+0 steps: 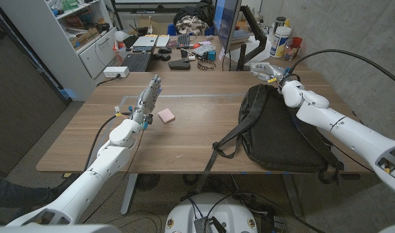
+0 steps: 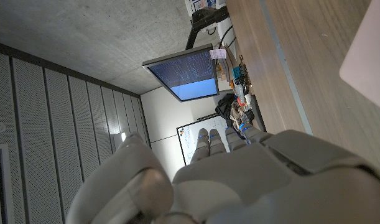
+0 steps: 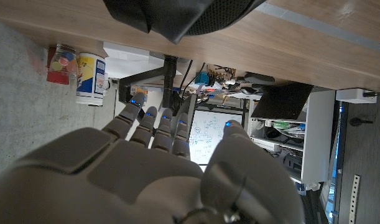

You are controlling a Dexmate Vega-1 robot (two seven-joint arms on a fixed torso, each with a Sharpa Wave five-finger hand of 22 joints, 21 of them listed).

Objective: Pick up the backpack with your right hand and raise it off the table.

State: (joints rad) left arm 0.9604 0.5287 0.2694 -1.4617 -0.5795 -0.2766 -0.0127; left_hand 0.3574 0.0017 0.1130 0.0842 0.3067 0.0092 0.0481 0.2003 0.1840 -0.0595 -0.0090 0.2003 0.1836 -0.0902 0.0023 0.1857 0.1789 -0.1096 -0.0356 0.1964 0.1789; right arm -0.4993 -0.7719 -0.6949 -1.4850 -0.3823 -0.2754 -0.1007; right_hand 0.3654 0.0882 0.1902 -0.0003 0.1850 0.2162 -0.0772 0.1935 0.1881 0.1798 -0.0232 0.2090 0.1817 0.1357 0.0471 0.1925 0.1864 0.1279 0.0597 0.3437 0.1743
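Black backpack (image 1: 278, 129) lies flat just before the right robot hand (image 1: 267, 70), whose fingers are spread, holding nothing.

bare tabletop (image 1: 197, 129) btwn hands, pink block (image 1: 166, 116) nr left hand (image 1: 150, 96)

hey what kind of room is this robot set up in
Most likely an office or lab workspace. Behind the wooden table stands a cluttered desk with a monitor, a keyboard and a laptop; a shelving unit stands beside it, and the left wrist view shows a whiteboard.
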